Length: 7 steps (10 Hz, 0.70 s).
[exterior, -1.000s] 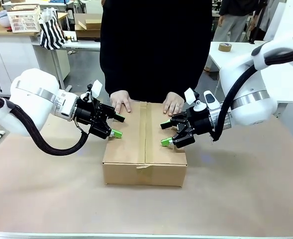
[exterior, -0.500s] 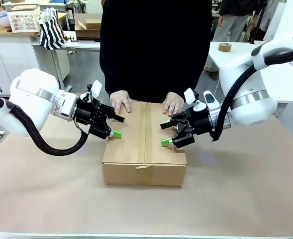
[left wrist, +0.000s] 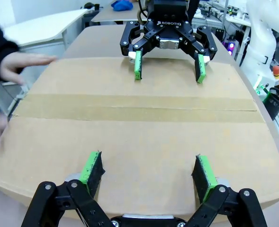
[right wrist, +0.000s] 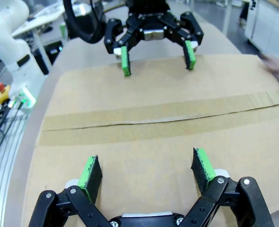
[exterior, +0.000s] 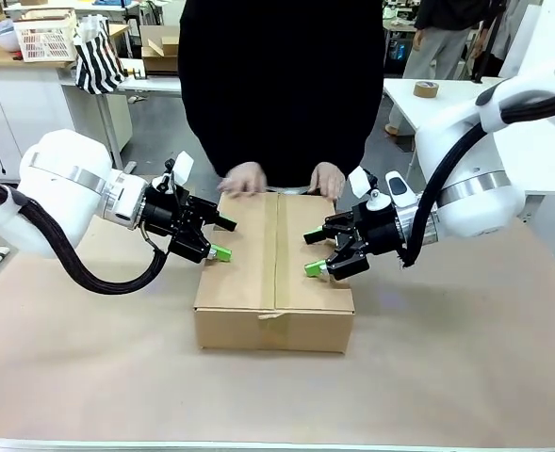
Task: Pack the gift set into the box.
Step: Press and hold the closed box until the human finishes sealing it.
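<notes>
Arms: two, white. The left one comes in from the left and the right one from the right, both wrists roughly level, fingers aimed inward at each other across the box (exterior: 249,273).
Left hand (exterior: 224,238): at the box's left edge, low over the top. Jaws spread wide, nothing between them; can't tell if the pads touch the cardboard.
Right hand (exterior: 311,252): at the box's right edge, low over the top. Jaws wide apart, nothing held.
Pads: four green, two per hand.
Box: one, brown cardboard, mid counter (exterior: 447,367), between the two hands. Flaps closed flat, taped seam (exterior: 277,247) running near to far.
Person's hands (exterior: 328,179): two, at the box's far edge. The left one is motion-blurred; contact with the box is unclear.
</notes>
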### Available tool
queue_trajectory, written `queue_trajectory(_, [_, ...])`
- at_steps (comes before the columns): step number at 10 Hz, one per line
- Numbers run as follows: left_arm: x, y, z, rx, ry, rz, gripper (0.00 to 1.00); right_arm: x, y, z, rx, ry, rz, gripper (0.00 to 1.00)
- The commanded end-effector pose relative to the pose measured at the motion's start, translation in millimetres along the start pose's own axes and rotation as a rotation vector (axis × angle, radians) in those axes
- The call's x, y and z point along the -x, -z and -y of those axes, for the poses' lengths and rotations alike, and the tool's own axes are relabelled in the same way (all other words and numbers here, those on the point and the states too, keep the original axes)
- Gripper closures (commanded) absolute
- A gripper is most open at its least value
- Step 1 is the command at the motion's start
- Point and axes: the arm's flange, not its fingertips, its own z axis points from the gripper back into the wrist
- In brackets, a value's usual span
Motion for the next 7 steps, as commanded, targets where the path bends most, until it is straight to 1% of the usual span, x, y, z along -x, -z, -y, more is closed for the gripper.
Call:
queue_trajectory(1, [2.4, 0.4, 2.3, 0.01, -0.001, 0.001, 0.0, 2.4, 0.9, -0.8, 0.002, 0.004, -0.007, 0.0])
queue_trajectory(7, [2.4, 0.4, 2.3, 0.01, -0.001, 0.001, 0.0, 2.4, 0.9, -0.8, 0.002, 0.004, -0.007, 0.0])
